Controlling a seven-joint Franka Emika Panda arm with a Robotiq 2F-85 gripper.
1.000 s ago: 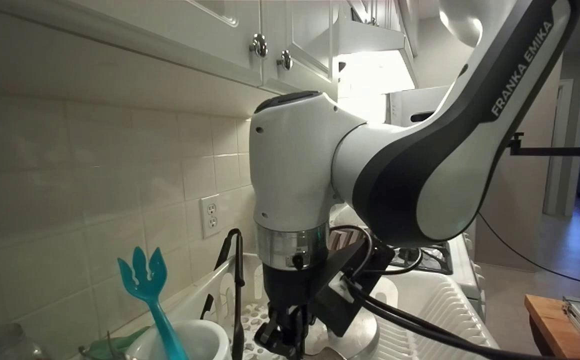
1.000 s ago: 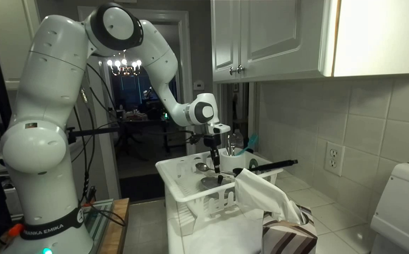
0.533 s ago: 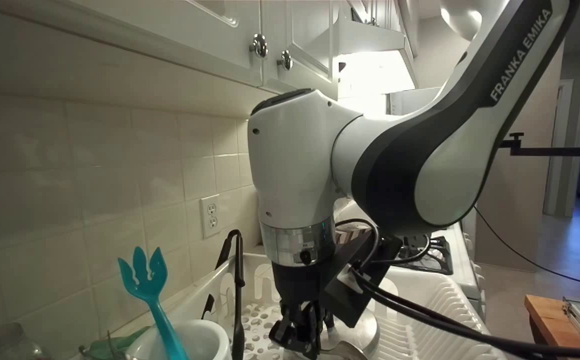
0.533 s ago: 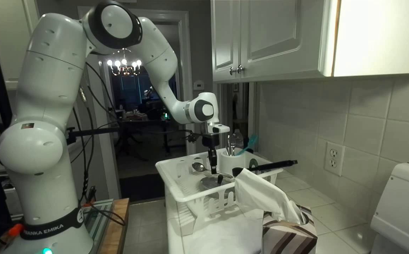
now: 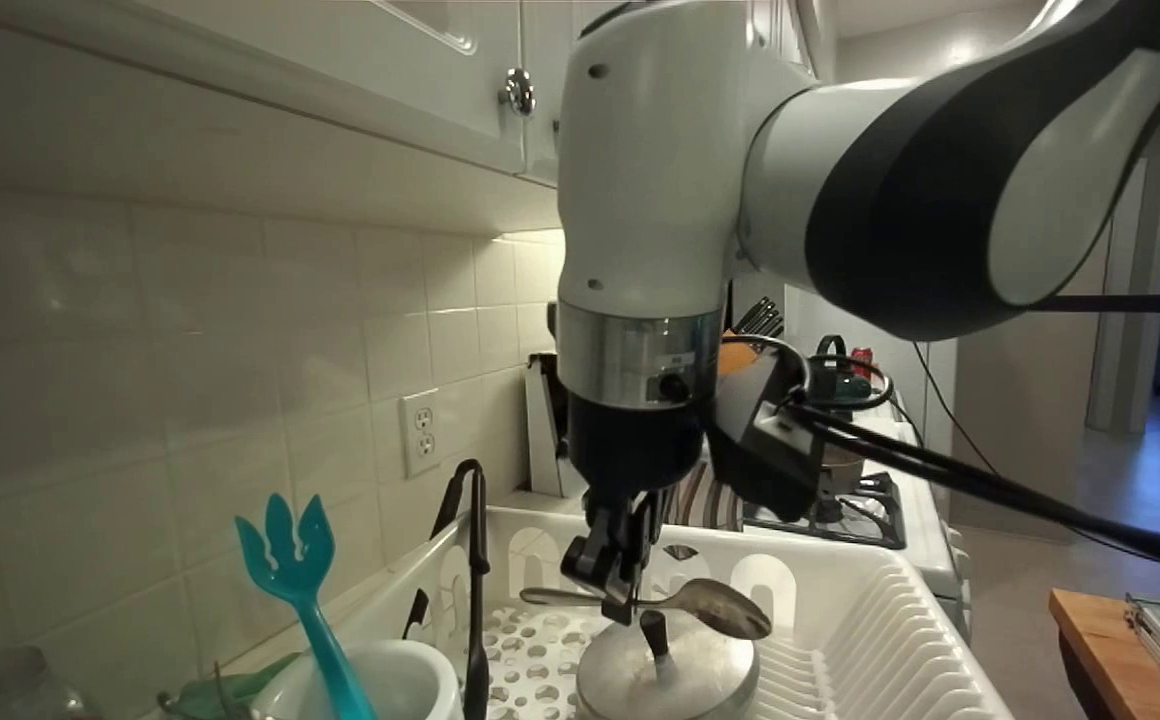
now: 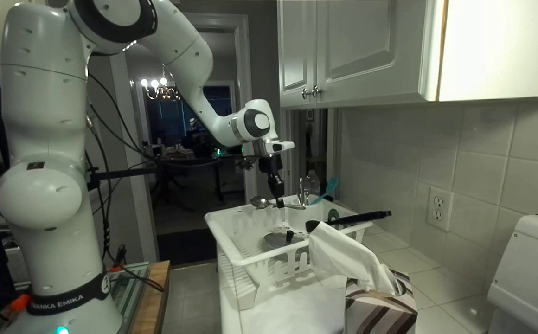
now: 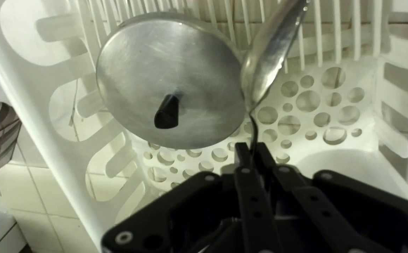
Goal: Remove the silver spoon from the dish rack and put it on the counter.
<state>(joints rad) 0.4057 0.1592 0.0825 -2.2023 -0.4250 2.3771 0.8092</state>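
Spoon lies crosswise in the gripper, clamped by its handle.

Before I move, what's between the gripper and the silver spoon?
Nothing visible: in the wrist view, the gripper is closed on the silver spoon by its handle.

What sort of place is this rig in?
Looks like a kitchen, probably in a home: a white dish rack, a stovetop beyond it, and wall cabinets overhead.

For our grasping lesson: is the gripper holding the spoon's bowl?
No. In the wrist view, the gripper pinches the silver spoon by its handle.
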